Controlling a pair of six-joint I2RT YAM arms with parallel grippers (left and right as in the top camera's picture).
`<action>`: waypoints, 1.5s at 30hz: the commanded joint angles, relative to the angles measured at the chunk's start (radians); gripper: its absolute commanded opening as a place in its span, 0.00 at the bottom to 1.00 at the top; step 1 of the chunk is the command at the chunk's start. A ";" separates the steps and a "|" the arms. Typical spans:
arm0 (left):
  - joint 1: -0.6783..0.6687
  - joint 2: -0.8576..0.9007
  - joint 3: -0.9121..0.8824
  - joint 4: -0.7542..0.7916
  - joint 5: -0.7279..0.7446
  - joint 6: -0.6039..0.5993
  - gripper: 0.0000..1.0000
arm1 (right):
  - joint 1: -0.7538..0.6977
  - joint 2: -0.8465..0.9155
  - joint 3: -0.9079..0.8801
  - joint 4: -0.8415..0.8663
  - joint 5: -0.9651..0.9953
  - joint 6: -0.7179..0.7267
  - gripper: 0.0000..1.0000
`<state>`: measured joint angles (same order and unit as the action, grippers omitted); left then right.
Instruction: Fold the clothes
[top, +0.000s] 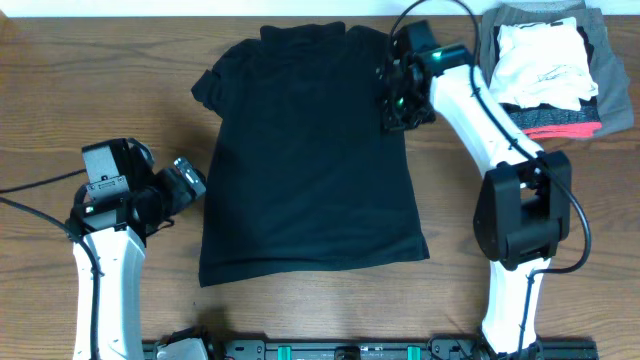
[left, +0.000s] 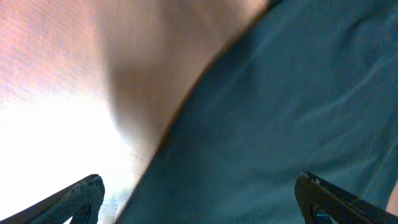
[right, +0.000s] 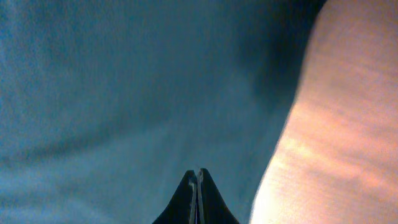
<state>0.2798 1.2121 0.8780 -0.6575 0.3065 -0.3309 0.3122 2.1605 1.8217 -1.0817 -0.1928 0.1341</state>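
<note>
Right gripper (top: 393, 100) pinched shut over black T-shirt (top: 305, 160), at its far right edge.
Left gripper (top: 188, 182) fingers spread wide beside shirt's left side; shirt lies flat on wooden table (top: 100, 60).

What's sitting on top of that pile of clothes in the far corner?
A white garment lies on top. Under it only edges show: grey fabric at the sides and a red-striped piece at the near edge. A dark blue-black piece also shows between the white and red ones.
</note>
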 joint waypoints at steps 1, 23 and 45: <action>0.005 0.013 0.018 0.043 -0.042 0.021 1.00 | 0.017 -0.008 -0.060 -0.049 -0.007 0.072 0.01; -0.006 0.316 0.142 0.372 0.000 0.112 0.98 | 0.010 -0.008 -0.420 0.015 0.087 0.203 0.01; -0.117 0.663 0.367 0.613 -0.005 0.182 0.98 | -0.291 -0.045 -0.398 0.249 -0.010 0.015 0.42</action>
<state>0.1486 1.8587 1.2095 -0.0822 0.3008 -0.1680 0.0216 2.0792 1.4078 -0.8230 -0.3065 0.2234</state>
